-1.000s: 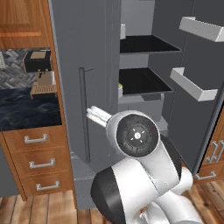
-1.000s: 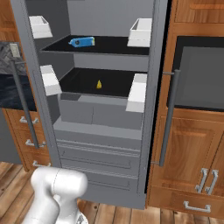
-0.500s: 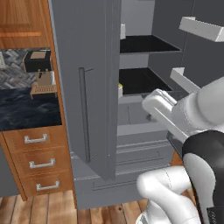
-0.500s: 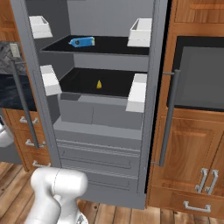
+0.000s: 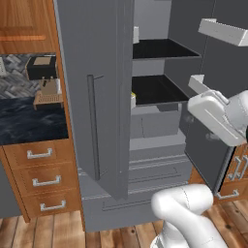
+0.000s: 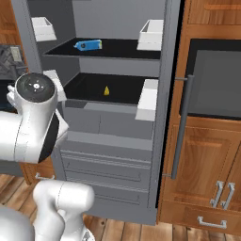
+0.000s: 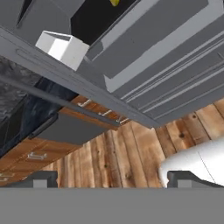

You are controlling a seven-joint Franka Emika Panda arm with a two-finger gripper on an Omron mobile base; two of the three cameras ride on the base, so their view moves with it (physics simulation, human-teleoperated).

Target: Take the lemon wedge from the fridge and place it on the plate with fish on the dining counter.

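Observation:
The fridge stands with both doors open. On its lower black shelf lies the lemon wedge, tiny and bright yellow; it also peeks in at the top edge of the hand view as a yellow sliver, the lemon wedge. My gripper is open, with nothing between its dark fingertips. It points at the fridge's grey drawer fronts and the wooden floor, well short of the shelf. My white arm stands before the fridge's left side. The plate with fish and the dining counter are out of view.
A blue carton lies on the upper shelf. White door bins hang on both open doors, one close to the hand. The left door with its bar handle juts out. Wooden cabinets flank the fridge, and a dark worktop lies to its left.
My arm has swung from the middle of the left base view to its right edge and has come into the right base view at the left. The lemon wedge has not moved.

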